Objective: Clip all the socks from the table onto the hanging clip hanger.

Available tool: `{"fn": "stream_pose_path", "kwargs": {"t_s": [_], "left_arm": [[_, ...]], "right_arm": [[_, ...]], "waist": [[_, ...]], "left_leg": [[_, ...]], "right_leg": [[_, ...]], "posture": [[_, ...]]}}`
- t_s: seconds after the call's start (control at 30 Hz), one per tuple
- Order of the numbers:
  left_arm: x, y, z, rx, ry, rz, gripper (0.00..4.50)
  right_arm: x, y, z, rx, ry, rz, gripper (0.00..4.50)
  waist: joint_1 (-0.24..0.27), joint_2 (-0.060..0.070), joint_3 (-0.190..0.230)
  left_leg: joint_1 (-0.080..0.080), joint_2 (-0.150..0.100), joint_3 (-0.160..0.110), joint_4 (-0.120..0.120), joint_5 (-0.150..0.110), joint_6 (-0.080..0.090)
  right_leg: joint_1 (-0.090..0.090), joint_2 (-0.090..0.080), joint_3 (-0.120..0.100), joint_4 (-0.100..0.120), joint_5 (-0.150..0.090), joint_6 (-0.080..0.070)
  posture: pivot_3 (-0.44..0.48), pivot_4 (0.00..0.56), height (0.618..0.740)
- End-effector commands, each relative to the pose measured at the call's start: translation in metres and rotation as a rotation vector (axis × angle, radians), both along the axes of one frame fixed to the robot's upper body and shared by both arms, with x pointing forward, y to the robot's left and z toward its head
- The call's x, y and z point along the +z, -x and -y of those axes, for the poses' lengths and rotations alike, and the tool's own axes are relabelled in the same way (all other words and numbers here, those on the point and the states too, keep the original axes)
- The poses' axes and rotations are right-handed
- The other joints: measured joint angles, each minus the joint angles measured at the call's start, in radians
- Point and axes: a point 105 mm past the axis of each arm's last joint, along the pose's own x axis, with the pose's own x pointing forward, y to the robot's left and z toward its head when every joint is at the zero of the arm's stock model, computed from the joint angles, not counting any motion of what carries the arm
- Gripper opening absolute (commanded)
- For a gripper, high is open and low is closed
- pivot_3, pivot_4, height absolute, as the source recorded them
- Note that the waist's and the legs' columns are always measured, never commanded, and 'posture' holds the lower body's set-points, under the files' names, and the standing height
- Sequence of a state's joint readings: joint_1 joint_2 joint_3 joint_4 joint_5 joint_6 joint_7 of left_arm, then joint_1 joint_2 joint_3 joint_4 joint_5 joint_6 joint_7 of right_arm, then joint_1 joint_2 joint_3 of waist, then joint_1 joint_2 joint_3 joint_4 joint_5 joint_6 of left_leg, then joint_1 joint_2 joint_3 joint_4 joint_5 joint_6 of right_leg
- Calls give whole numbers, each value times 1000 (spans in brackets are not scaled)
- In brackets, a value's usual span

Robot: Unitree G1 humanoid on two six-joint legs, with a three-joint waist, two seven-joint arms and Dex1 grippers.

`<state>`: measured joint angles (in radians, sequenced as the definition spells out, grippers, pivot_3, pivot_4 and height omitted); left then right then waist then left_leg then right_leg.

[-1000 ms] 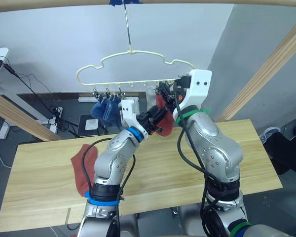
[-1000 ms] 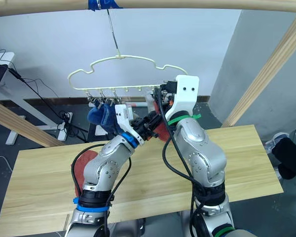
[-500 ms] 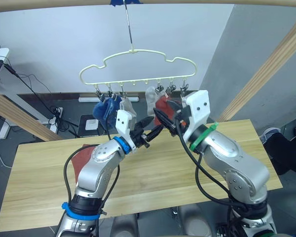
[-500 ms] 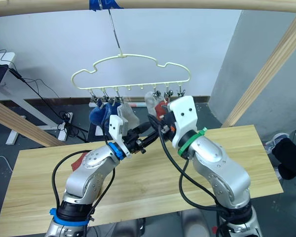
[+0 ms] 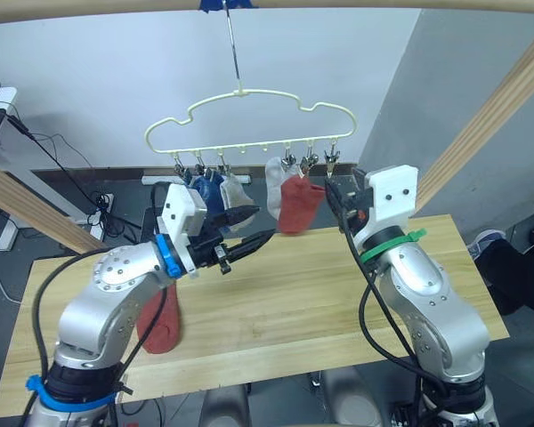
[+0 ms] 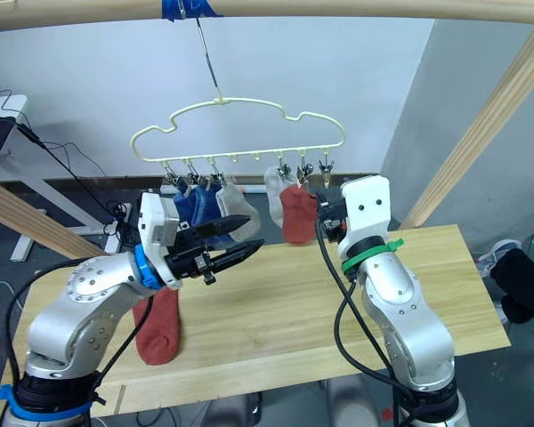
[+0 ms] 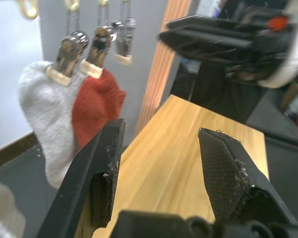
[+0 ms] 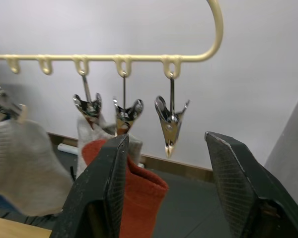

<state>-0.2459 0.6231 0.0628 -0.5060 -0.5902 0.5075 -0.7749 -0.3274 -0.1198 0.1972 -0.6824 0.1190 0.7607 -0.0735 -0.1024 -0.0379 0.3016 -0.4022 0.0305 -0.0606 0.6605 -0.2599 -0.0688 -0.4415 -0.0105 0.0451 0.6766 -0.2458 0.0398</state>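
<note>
While both my grippers hover with fingers spread and empty, left gripper (image 5: 247, 238) and right gripper (image 8: 169, 193) flank the clip hanger (image 5: 249, 120); its end clip (image 8: 170, 120) is free. One red sock (image 6: 157, 326) lies on the left part of the table (image 5: 276, 302).

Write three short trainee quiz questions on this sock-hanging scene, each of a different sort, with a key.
1. True or false: the rust-red sock lying on the table is already clipped to the clip hanger.
2. How many clips on the hanger hold no sock?
A. none
B. one
C. three
3. Fill in: the left gripper and the right gripper are both ____.

Key:
1. False.
2. B: the empty clip at the end beside the hung red sock.
3. Open and empty.
</note>
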Motion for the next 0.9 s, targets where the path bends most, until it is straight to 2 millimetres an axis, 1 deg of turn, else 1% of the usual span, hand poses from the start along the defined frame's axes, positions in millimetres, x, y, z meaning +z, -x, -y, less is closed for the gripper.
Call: {"fn": "stream_pose_path", "kwargs": {"t_s": [0.03, 0.17, 0.27, 0.5, 0.67, 0.9], "left_arm": [[20, 7, 6, -25, 11, 67, 2646], [26, 5, 8, -20, 12, 82, 2646], [28, 5, 8, -21, 12, 82, 2646], [32, 0, 8, -11, 13, 97, 2646], [32, -1, 8, -8, 14, 96, 2646], [31, -1, 11, -17, 12, 98, 2646]], "right_arm": [[11, -5, 2, -57, -33, 54, 2896], [11, -14, -2, -84, -71, 40, 2896], [12, -20, -5, -109, -131, 14, 2896], [14, -26, -13, -135, -193, -6, 2896], [18, -32, -7, -192, -218, 10, 2896], [19, -34, -5, -214, -235, 12, 2896]], "waist": [[3, 0, 0], [6, 0, 0], [9, 0, 0], [17, 0, 0], [18, 0, 0], [18, 0, 0]], "left_leg": [[0, 0, 0, 0, 0, 0], [0, 0, 0, 0, 0, 0], [0, 0, 0, 0, 0, 0], [0, 0, 0, 0, 0, 0], [0, 0, -1, 0, 0, 0], [0, 0, -1, 0, 0, 0]], "right_leg": [[0, 0, 0, 0, 0, 0], [0, 0, 0, 0, 0, 0], [0, 0, 0, 0, 0, 0], [0, 0, 0, 0, 1, -2], [0, 0, -1, 1, 1, -2], [0, 0, -1, 1, 3, -5]], "posture": [[-88, 253, 740], [-83, 252, 740], [-83, 252, 740], [-80, 252, 740], [-75, 250, 740], [-77, 247, 740]]}}
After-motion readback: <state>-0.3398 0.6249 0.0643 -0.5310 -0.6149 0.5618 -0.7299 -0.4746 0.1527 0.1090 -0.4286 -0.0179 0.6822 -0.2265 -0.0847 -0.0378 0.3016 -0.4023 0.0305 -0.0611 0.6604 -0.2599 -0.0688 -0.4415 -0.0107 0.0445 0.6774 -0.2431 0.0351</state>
